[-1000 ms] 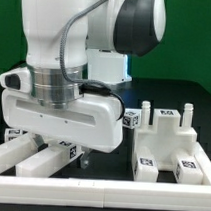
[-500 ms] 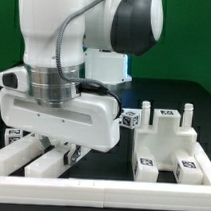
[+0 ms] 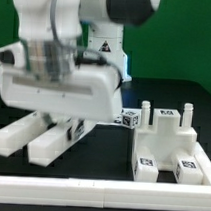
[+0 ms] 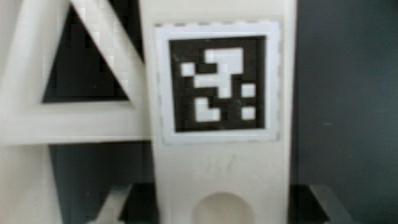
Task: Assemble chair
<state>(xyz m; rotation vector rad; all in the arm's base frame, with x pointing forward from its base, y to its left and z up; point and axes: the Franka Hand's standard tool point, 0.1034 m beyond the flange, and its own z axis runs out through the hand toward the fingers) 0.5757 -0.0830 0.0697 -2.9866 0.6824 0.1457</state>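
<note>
My gripper (image 3: pixel 68 126) is shut on a white chair frame part (image 3: pixel 52 141), made of two long bars joined by crossbars, and holds it tilted a little above the black table at the exterior view's left. In the wrist view one bar with a marker tag (image 4: pixel 217 85) runs between my fingers (image 4: pixel 128 205), and my gripper (image 4: pixel 222 208) is closed around its middle. A crossbar (image 4: pixel 71 120) branches off to the second bar. The blocky white seat piece (image 3: pixel 167 147) with several tags stands at the exterior view's right, apart from my gripper.
A small tagged white cube (image 3: pixel 130 119) lies between the arm and the seat piece. The robot base (image 3: pixel 101 48) stands behind. A white rim (image 3: pixel 99 188) runs along the table's front edge.
My arm has risen. The frame part has come up off the table with it and now hangs tilted.
</note>
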